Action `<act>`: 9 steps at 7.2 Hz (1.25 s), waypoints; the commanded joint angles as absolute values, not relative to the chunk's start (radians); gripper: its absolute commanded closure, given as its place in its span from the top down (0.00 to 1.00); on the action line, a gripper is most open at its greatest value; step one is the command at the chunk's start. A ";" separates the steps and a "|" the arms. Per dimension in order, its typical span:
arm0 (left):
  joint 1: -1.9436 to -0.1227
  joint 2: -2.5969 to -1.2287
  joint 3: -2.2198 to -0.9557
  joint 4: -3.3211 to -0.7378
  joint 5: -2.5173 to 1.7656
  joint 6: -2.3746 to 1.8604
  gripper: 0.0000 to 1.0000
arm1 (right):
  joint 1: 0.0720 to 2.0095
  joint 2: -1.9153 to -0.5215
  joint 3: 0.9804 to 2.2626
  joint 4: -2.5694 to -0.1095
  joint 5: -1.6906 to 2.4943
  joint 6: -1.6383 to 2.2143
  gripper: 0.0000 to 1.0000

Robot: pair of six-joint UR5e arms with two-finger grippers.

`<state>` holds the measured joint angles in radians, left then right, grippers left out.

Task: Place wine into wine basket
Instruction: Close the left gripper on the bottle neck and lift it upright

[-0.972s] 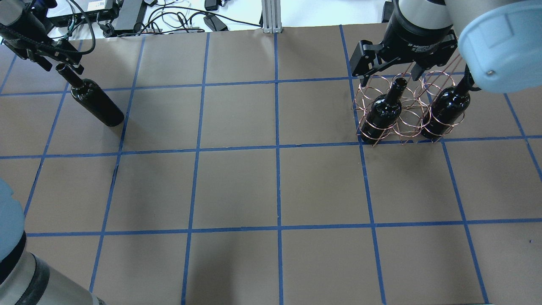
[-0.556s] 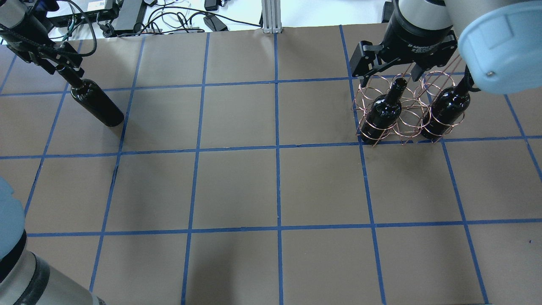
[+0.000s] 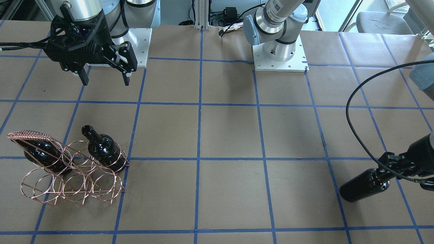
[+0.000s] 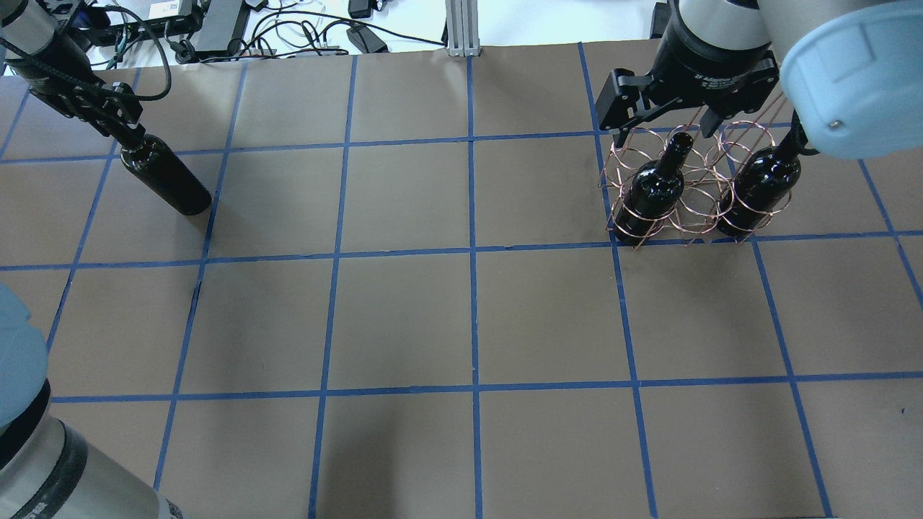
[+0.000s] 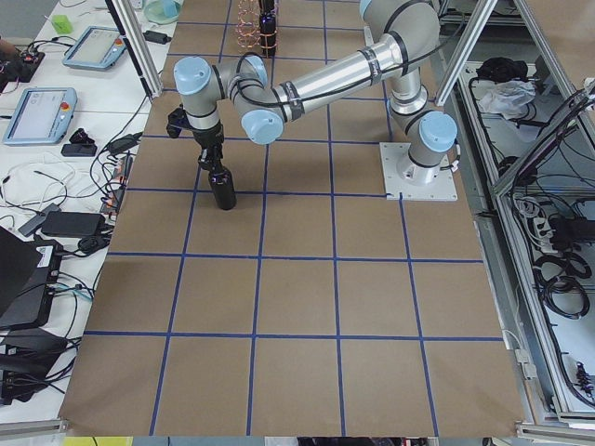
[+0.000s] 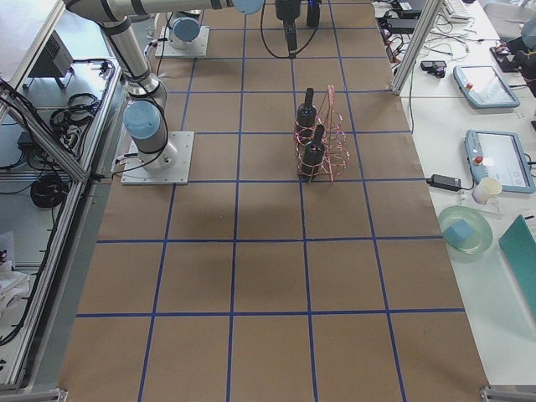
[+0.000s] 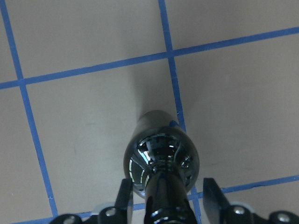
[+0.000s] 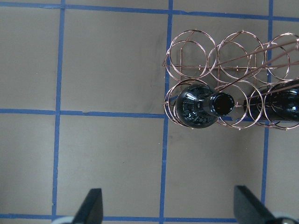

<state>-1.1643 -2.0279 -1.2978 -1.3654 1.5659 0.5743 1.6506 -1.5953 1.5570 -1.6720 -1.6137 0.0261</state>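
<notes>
Bearing perhaps "2F Adaptive", right gripper (image 4: 665, 132) hangs spread near wine basket (image 4: 692, 186).

Blue tape lines (image 4: 474, 317) grid the brown table (image 4: 404, 317), with cables (image 4: 303, 32) tangled beyond its far edge.

Bright, even overhead light; soft shadows, sharp focus.

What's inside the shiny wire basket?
Two black bottles. The first bottle shows fully. The second bottle is half hidden behind the slanted top of the wine basket. Other rings look empty.
</notes>
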 commanded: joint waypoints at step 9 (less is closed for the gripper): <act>-1.164 -2.025 -1.302 -1.355 1.566 0.575 0.00 | 1.651 -1.595 1.559 -1.672 -1.614 0.026 1.00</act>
<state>-1.1643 -2.0305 -1.3023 -1.3533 1.5686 0.5759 1.6506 -1.5953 1.5581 -1.6721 -1.6137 0.0261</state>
